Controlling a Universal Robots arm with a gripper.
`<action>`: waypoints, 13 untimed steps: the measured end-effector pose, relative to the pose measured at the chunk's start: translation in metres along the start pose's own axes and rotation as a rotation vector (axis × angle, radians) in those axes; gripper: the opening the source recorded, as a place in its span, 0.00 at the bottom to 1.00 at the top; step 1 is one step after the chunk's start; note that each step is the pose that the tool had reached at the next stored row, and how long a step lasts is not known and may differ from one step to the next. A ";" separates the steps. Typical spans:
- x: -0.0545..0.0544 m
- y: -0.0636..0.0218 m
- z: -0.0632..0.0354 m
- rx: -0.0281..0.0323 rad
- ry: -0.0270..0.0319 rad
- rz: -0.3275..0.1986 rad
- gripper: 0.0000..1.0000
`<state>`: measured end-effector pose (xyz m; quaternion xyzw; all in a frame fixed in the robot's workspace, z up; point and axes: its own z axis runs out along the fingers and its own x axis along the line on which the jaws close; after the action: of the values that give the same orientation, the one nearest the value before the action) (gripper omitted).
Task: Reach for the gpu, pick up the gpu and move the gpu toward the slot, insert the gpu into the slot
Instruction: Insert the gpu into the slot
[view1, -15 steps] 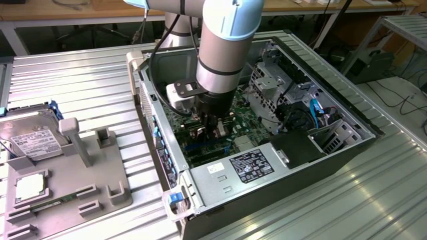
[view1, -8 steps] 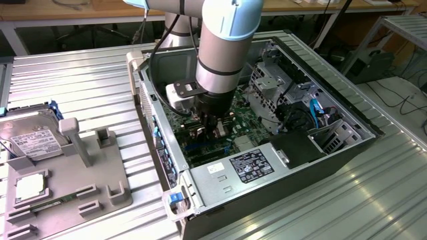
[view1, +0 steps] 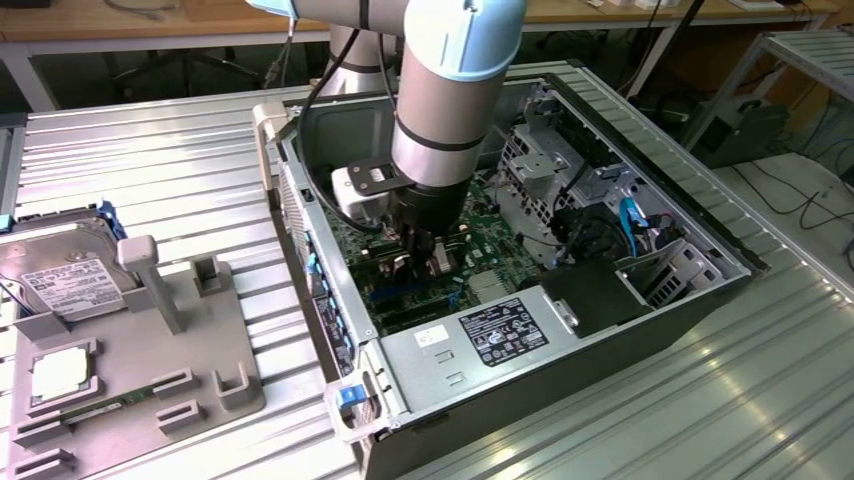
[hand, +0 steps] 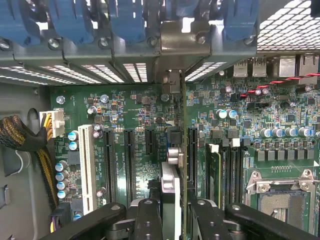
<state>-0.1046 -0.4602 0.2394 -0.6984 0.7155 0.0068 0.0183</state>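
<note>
Gripper (hand: 172, 212) is partly closed, its black fingers (hand: 147, 220) clamped on the thin flat dark gpu card (hand: 176, 170), which hangs edge-on between them; the card's silver metal end bracket (hand: 172, 82) sits up against the case's rear bracket row with the blue plastic clips (hand: 125, 20). Card's long axis looks parallel to the long narrow black expansion slots (hand: 191, 155) on the green motherboard (hand: 125, 107), so alignment along the length looks right. The slot it is over lies directly beneath the card edge, I judge; seating depth is hidden by the card itself. Exterior view puts the grey arm (view1: 447, 100) reaching straight down into the open black PC case (view1: 667, 180), well clear of the square metal CPU socket (hand: 282, 197).
</note>
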 end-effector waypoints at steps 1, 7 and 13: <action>0.000 -0.0013 0.0000 -0.0004 0.0000 0.000 0.28; 0.000 -0.0079 0.0001 0.0003 0.0001 -0.001 0.28; 0.000 -0.0137 0.0001 0.0002 0.0003 -0.001 0.28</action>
<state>-0.0909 -0.4603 0.2395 -0.6987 0.7152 0.0066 0.0182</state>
